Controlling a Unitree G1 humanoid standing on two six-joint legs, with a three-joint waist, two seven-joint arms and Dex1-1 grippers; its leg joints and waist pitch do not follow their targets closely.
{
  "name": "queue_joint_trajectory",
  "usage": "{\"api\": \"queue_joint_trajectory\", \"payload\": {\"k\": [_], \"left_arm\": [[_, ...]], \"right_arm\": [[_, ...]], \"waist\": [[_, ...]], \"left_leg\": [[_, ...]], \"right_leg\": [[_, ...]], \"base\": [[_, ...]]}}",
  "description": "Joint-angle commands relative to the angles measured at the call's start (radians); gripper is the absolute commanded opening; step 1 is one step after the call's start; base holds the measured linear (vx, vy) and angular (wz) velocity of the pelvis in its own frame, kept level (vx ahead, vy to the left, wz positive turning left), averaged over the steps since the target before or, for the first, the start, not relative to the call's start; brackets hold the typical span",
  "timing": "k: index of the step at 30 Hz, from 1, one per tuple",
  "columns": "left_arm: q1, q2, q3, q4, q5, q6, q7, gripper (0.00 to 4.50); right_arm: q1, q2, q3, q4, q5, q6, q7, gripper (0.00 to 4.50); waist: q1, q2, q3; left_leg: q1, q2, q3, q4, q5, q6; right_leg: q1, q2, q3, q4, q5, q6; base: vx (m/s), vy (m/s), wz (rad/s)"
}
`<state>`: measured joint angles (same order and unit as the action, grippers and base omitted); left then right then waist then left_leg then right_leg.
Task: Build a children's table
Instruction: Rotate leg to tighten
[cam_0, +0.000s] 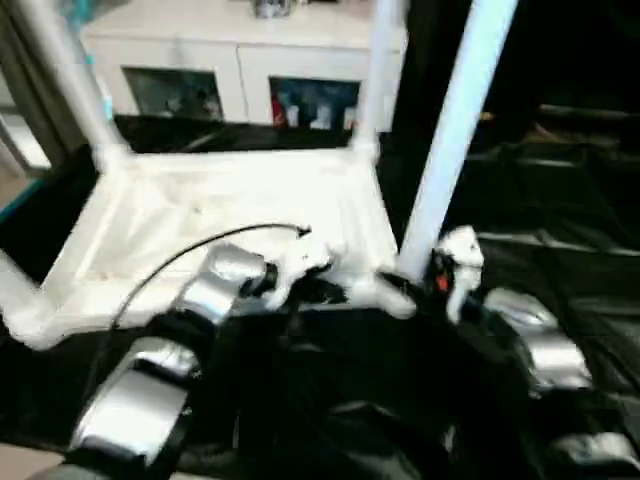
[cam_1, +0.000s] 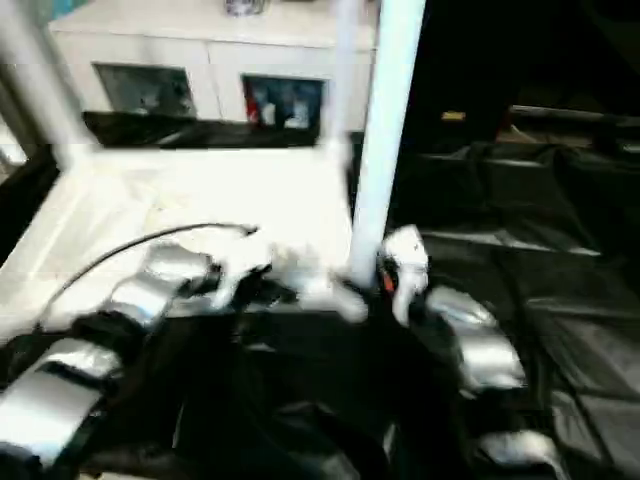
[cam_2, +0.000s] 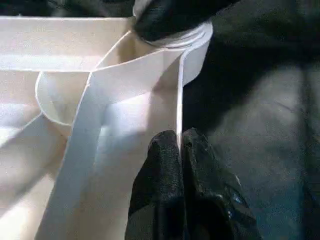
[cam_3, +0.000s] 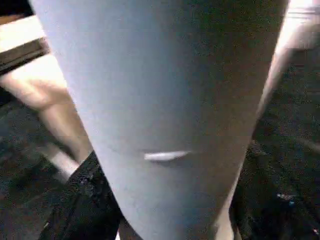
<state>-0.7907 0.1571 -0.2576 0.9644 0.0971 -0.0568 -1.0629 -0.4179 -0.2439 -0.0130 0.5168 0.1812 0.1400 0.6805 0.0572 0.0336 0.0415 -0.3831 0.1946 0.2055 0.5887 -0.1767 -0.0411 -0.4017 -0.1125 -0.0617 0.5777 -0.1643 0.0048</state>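
The white children's table lies upside down on a black sheet, its ribbed underside facing up. Legs stand in the far left corner, the far right corner and the near left corner. A fourth leg rises, slightly tilted, from the near right corner socket. My right gripper grips this leg low down, and its black fingers press the tube's sides. My left gripper is shut on the thin rim wall of the top, close to that same socket.
A white cabinet with glass doors stands right behind the table. The black sheet covers the floor to the right and in front. A black cable arcs over my left forearm.
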Motion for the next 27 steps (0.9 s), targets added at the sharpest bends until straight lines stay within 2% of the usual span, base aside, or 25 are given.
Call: {"api": "queue_joint_trajectory", "payload": {"k": [1, 2, 3, 5, 7, 10, 11, 15, 16, 17, 18, 21, 22, 24, 27], "left_arm": [[-0.038, -0.041, 0.021, 0.010, 0.000, 0.015, 0.102, 0.00], [-0.044, -0.062, 0.022, 0.020, 0.004, 0.022, 0.141, 0.00], [-0.051, -0.090, 0.023, 0.032, 0.007, 0.031, 0.188, 0.00], [-0.061, -0.124, 0.027, 0.048, 0.012, 0.037, 0.251, 0.00], [-0.067, -0.147, 0.024, 0.059, 0.015, 0.034, 0.274, 0.00], [-0.070, -0.157, 0.021, 0.067, 0.019, 0.023, 0.270, 0.00], [-0.070, -0.156, 0.019, 0.066, 0.019, 0.019, 0.263, 0.00], [-0.063, -0.138, 0.013, 0.059, 0.020, -0.003, 0.217, 0.00], [-0.055, -0.124, 0.006, 0.057, 0.017, -0.027, 0.180, 0.00], [-0.050, -0.114, 0.002, 0.052, 0.015, -0.036, 0.158, 0.00], [-0.043, -0.105, -0.003, 0.046, 0.012, -0.049, 0.131, 0.00], [-0.032, -0.089, -0.009, 0.034, 0.006, -0.071, 0.080, 0.00], [-0.015, -0.063, -0.017, 0.012, -0.004, -0.090, 0.006, 0.00], [0.002, -0.032, -0.024, -0.012, -0.016, -0.102, -0.075, 0.00], [0.012, -0.008, -0.012, -0.024, -0.034, -0.102, -0.124, 0.00]], "right_arm": [[0.011, 0.048, 0.005, 0.088, -0.015, 0.038, -0.100, 2.38], [-0.004, 0.072, -0.005, 0.111, -0.014, 0.036, -0.148, 2.38], [-0.025, 0.102, -0.015, 0.139, -0.021, 0.032, -0.222, 2.38], [-0.053, 0.140, -0.023, 0.175, -0.040, 0.021, -0.309, 2.38], [-0.074, 0.166, -0.016, 0.201, -0.068, 0.010, -0.360, 2.38], [-0.085, 0.190, -0.011, 0.205, -0.066, -0.035, -0.344, 2.38], [-0.085, 0.190, -0.006, 0.199, -0.066, -0.047, -0.328, 2.94], [-0.081, 0.176, 0.007, 0.170, -0.058, -0.068, -0.263, 3.27], [-0.076, 0.162, 0.015, 0.148, -0.045, -0.088, -0.201, 3.42], [-0.071, 0.150, 0.017, 0.127, -0.030, -0.085, -0.157, 3.42], [-0.064, 0.133, 0.025, 0.104, -0.020, -0.082, -0.109, 3.42], [-0.049, 0.097, 0.045, 0.073, -0.010, -0.081, -0.027, 3.42], [-0.019, 0.038, 0.074, 0.021, 0.002, -0.065, 0.090, 3.42], [0.012, -0.025, 0.090, -0.038, 0.032, -0.030, 0.208, 3.42], [0.038, -0.080, 0.087, -0.086, 0.073, 0.012, 0.325, 3.42]], "waist": [[-0.006, 0.000, -0.055], [-0.010, -0.006, -0.054], [-0.013, 0.000, -0.054], [-0.017, -0.001, -0.054], [-0.020, -0.002, -0.053], [-0.025, -0.001, -0.054], [-0.025, -0.001, -0.053], [-0.025, 0.000, -0.055], [-0.026, -0.002, -0.058], [-0.026, -0.001, -0.059], [-0.025, -0.005, -0.059], [-0.021, -0.004, -0.063], [-0.015, -0.006, -0.064], [-0.009, -0.003, -0.066], [0.000, -0.003, -0.070]], "left_leg": [[0.028, 0.032, -0.023, -0.086, -0.357, -0.021], [0.030, 0.031, -0.023, -0.086, -0.371, -0.020], [0.031, 0.030, -0.024, -0.086, -0.382, -0.022], [0.034, 0.028, -0.025, -0.086, -0.404, -0.030], [0.031, 0.026, -0.027, -0.087, -0.413, -0.028], [0.031, 0.026, -0.029, -0.088, -0.434, -0.018], [0.031, 0.027, -0.030, -0.088, -0.436, -0.016], [0.024, 0.029, -0.030, -0.090, -0.417, -0.004], [0.021, 0.028, -0.029, -0.089, -0.400, 0.003], [0.021, 0.029, -0.028, -0.089, -0.390, 0.007], [0.019, 0.029, -0.026, -0.088, -0.371, 0.021], [0.016, 0.030, -0.023, -0.082, -0.311, 0.045], [0.015, 0.031, -0.021, -0.077, -0.268, 0.065], [0.011, 0.035, -0.020, -0.073, -0.218, 0.093], [0.014, 0.037, -0.016, -0.066, -0.182, 0.125]], "right_leg": [[0.030, -0.038, 0.028, -0.076, -0.373, -0.193], [0.028, -0.036, 0.027, -0.081, -0.377, -0.189], [0.026, -0.035, 0.027, -0.082, -0.375, -0.189], [0.024, -0.035, 0.026, -0.085, -0.399, -0.182], [0.024, -0.035, 0.023, -0.088, -0.418, -0.174], [0.024, -0.036, 0.022, -0.093, -0.436, -0.158], [0.023, -0.035, 0.023, -0.094, -0.433, -0.158], [0.029, -0.035, 0.024, -0.087, -0.382, -0.172], [0.033, -0.035, 0.024, -0.083, -0.347, -0.183], [0.034, -0.035, 0.025, -0.080, -0.326, -0.189], [0.036, -0.035, 0.026, -0.079, -0.295, -0.199], [0.041, -0.038, 0.027, -0.070, -0.232, -0.222], [0.048, -0.037, 0.025, -0.064, -0.179, -0.240], [0.054, -0.035, 0.023, -0.053, -0.106, -0.258], [0.052, -0.033, 0.022, -0.042, -0.040, -0.291]], "base": [[0.000, 0.000, 0.00], [0.000, 0.000, 0.00], [0.000, 0.000, 0.00], [0.000, 0.000, 0.00], [0.000, 0.000, 0.00], [0.000, 0.000, 0.00], [0.000, 0.000, 0.00], [0.000, 0.000, 0.00], [0.000, 0.000, 0.00], [0.000, 0.000, 0.00], [0.000, 0.000, 0.00], [0.000, 0.000, 0.00], [0.000, 0.000, 0.00], [0.000, 0.000, 0.00], [0.000, 0.000, 0.00]]}}
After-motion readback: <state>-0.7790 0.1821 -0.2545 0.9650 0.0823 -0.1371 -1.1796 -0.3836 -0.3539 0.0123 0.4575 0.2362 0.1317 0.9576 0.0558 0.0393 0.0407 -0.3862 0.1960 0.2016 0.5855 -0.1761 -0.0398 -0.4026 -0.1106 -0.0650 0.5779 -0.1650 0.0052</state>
